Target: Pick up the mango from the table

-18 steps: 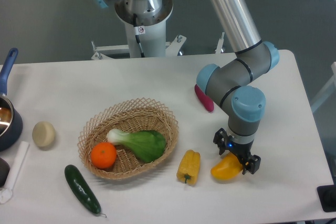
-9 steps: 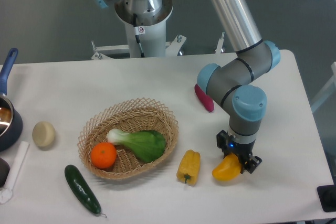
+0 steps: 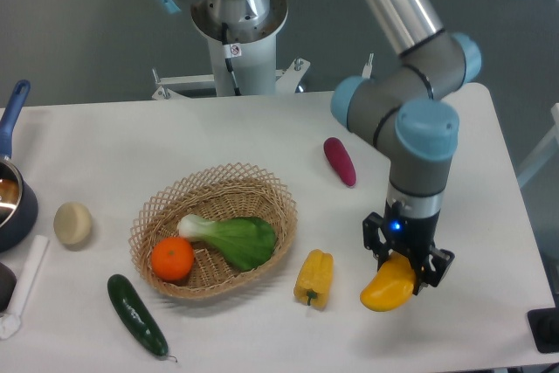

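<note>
The mango [image 3: 387, 291] is a smooth yellow-orange fruit at the front right of the white table [image 3: 472, 181]. My gripper [image 3: 407, 265] points down and is shut on the mango's upper right end. The fruit hangs tilted, its lower left end free, and is lifted well off the tabletop. The black fingers [image 3: 431, 270] straddle the fruit and hide its top part.
A yellow bell pepper [image 3: 314, 278] lies just left of the mango. A wicker basket [image 3: 214, 230] holds an orange [image 3: 172, 259] and bok choy [image 3: 231, 238]. A purple vegetable [image 3: 340, 162], a cucumber [image 3: 136, 315], a pale round item [image 3: 72, 223] and a blue pot [image 3: 10, 198] are also on the table.
The arm has risen and shifted slightly right with the mango held in the gripper; the fruit has tilted and come up off the table.
</note>
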{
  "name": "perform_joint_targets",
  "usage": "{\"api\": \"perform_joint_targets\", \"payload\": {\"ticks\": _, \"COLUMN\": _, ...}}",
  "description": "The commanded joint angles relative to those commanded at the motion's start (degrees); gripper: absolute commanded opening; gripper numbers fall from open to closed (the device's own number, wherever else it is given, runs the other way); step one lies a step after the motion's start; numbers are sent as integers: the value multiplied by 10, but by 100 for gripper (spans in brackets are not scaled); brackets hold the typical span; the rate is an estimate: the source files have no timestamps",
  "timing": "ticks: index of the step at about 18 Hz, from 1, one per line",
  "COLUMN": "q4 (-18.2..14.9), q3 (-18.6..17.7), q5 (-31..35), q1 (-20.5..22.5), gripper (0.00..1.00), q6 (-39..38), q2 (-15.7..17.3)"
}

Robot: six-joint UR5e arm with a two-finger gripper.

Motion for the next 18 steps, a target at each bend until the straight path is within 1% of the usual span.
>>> {"api": "perform_joint_targets", "payload": {"ticks": 3, "q4": 0, "q3": -3, "q5": -62, "q1": -10, "gripper": 50, "q6": -70, "q2": 38}}
{"api": "perform_joint_targets", "payload": {"ticks": 6, "q4": 0, "q3": -1, "q5": -79, "q1": -11, "gripper": 50, "q6": -103, "q2": 52}}
{"api": "perform_joint_targets", "payload": {"ticks": 18, "q4": 0, "q3": -3, "q5": -82, "q1": -10, "gripper": 50, "q6": -107, "q2": 55}}
